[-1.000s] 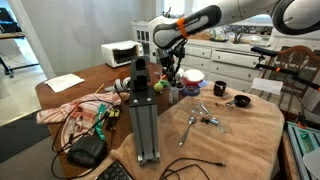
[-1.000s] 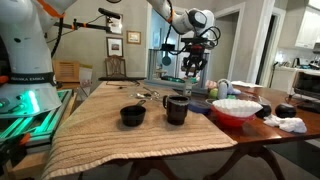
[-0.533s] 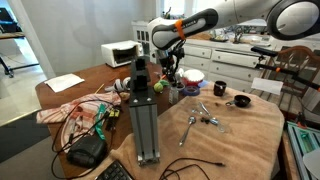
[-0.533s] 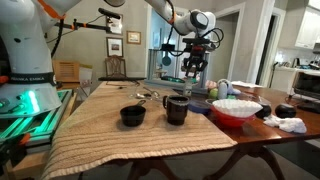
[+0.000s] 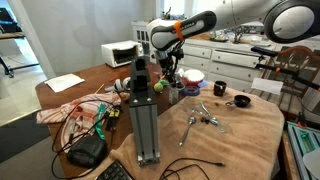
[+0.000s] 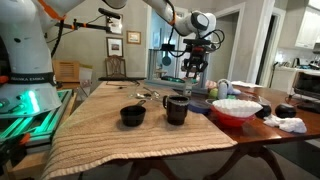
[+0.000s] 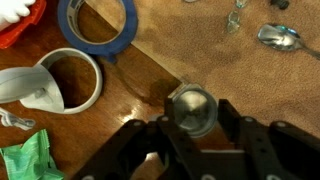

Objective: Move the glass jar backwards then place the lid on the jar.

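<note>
In the wrist view the small clear glass jar [image 7: 190, 106] sits upright between my two black fingers, which press on its sides. My gripper [image 7: 192, 120] is shut on it, over the brown table near the edge of the woven mat [image 7: 230, 60]. In both exterior views the gripper [image 5: 172, 71] [image 6: 193, 72] hangs low at the far part of the table, next to the pink-and-white bowl [image 5: 191, 77] [image 6: 237, 108]. The jar is small but can be made out there. I cannot pick out the lid in any view.
A blue tape roll [image 7: 98, 25], a white ring-shaped controller [image 7: 72, 80] and a green wrapper [image 7: 25, 160] lie beside the jar. A spoon [image 7: 278, 37] lies on the mat. A black cup [image 6: 176, 109] and a black bowl [image 6: 132, 116] stand nearer. A metal post [image 5: 143, 110] stands in front.
</note>
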Controlling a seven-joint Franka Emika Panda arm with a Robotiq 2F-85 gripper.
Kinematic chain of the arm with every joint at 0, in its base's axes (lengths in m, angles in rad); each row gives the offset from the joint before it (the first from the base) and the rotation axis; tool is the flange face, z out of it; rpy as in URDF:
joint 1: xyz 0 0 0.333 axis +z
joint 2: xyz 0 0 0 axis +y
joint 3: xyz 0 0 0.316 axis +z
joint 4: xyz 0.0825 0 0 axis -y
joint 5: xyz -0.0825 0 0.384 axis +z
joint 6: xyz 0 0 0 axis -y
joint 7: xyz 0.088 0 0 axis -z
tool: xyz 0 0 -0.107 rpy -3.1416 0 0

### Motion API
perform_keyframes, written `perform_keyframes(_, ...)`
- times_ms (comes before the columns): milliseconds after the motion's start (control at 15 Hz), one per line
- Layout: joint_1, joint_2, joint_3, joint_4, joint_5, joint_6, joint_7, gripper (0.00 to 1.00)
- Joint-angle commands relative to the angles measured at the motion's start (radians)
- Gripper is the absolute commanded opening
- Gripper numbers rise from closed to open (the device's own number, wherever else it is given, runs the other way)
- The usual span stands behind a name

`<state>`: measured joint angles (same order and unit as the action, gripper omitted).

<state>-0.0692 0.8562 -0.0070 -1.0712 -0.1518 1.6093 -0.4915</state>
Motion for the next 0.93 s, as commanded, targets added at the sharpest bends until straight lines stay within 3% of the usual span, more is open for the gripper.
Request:
perform_keyframes(0,-0.004,0.026,0.012,0.045,-0.011,-0.039,-0.014,0.23)
perform_keyframes(867,-0.007,0.023,0.023,0.032,-0.002,-0.034,-0.014,0.23)
